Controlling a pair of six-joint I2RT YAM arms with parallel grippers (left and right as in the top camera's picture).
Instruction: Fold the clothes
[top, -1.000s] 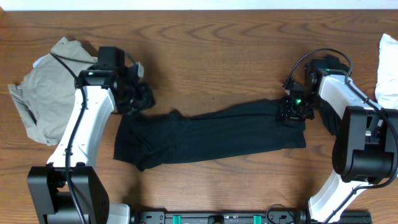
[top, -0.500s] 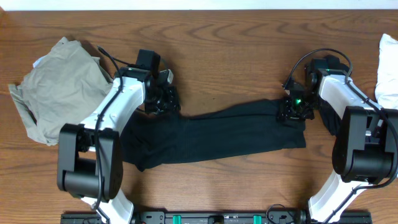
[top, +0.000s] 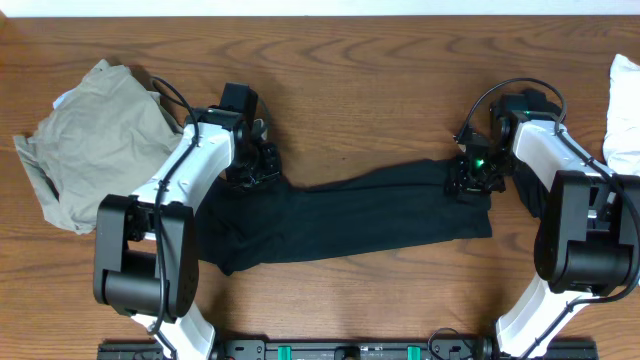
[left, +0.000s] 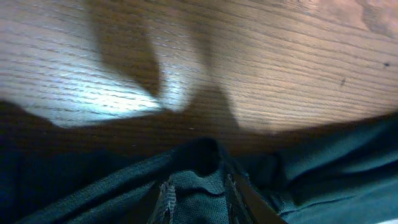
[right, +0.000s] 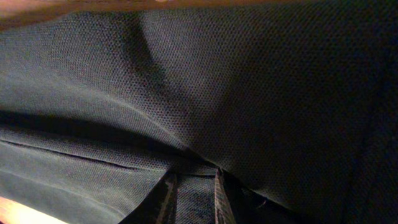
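**Left tool** (top: 254, 162): part open above the upper left corner of the black garment (top: 340, 215), where the cloth bunches into a small peak. In the left wrist view its two fingers (left: 166, 198) stand close together, with a ridge of dark knit fabric below the open gap between them. A fold of the same cloth curls into a loop just above the fingertips. Bare wood grain fills the upper half of that view, crossed by shadow.

**Right tool** (top: 470, 178): closed on the upper right corner of the same garment, with a green light showing on the wrist just above it. In the right wrist view the fingers (right: 166, 198) are narrowly set, and a strip of mesh-textured black fabric is caught between them. Cloth fills nearly all the rest of that view, with a long seam line at lower left.

**Black garment**: lies on the counter (top: 350, 70) as a long band between the two tools. Its right end lies a little farther from the robot's base than its left. The left end is wider and rumpled, with a lobe reaching toward the near edge. The right end is squared off.

**Khaki-grey garment** (top: 90, 140): a crumpled heap at the far left of the counter, beside the left arm and apart from the black garment. A bit of white shows at its upper left edge.

**White cloth** (top: 625, 110): partly visible at the right edge of the overhead view, beyond the right arm.
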